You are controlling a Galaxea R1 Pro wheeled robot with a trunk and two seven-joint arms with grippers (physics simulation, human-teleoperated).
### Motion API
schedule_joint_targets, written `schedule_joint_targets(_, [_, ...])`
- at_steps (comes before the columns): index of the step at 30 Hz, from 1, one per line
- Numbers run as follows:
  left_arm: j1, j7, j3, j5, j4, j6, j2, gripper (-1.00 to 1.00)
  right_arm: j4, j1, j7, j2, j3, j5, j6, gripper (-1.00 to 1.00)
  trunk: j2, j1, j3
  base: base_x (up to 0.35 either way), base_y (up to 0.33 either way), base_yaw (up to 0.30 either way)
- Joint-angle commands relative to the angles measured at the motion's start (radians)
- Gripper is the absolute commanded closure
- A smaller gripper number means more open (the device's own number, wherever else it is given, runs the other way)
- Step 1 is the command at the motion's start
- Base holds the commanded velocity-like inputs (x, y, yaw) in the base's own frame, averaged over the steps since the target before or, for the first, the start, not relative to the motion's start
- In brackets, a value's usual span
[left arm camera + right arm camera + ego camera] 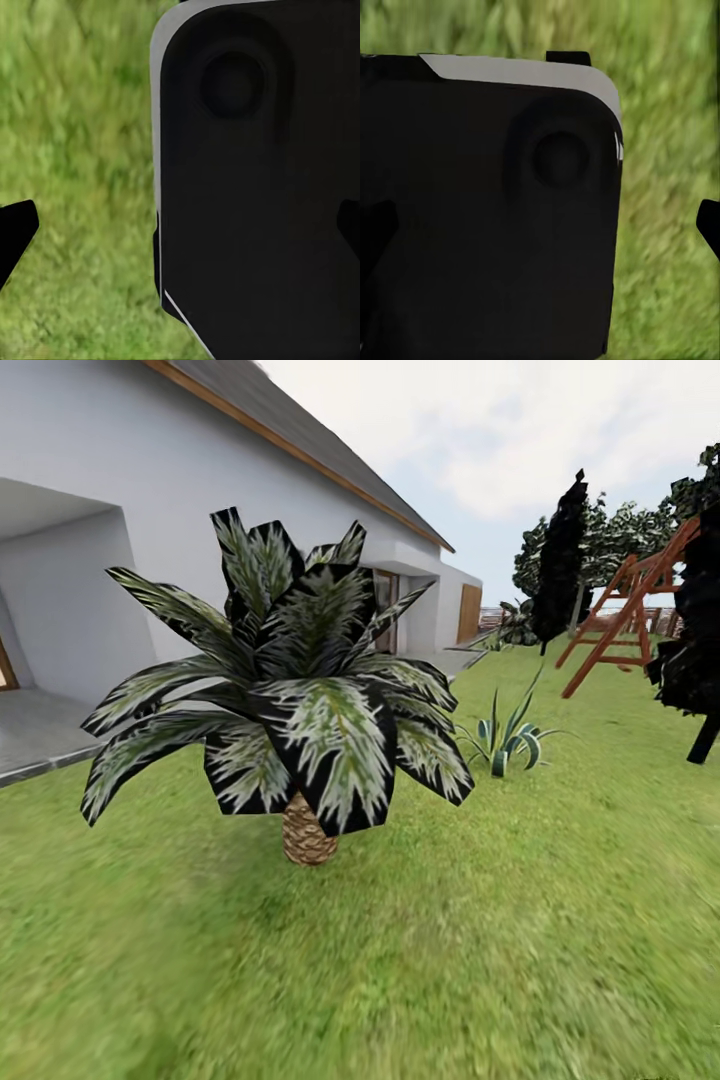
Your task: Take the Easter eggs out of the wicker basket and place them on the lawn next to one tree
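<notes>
Ahead, the wide green grass lawn (560,920) carries a squat dark-fronded palm (290,690) beside the white house (150,490). Both wrist views show spread black fingertips (15,232) (709,225), nothing between them.

Before you the lawn (520,920) spreads as a wide, flat expanse of green grass, filling the lower half of the head view and running back to the right toward the far trees. On its left it borders the grey paving beside the house. Both wrist views look down on the same blurred green grass (82,150), seen past dark parts of the robot (667,225).
</notes>
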Motion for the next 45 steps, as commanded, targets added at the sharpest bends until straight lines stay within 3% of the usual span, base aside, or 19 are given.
schedule_joint_targets(1, [0.000,0.000,0.000,0.000,0.000,0.000,0.000,-1.00,0.002,-0.001,0.001,0.001,0.000,0.000,0.000,-1.00,0.000,0.001,-0.001,0.262,-0.001,-0.293])
schedule_joint_targets(45, [0.000,0.001,0.001,0.003,0.000,0.000,0.000,-1.00,0.001,-0.001,0.001,0.003,-0.002,-0.009,-0.001,-1.00,0.000,0.001,-0.001,0.011,0.000,-0.300])
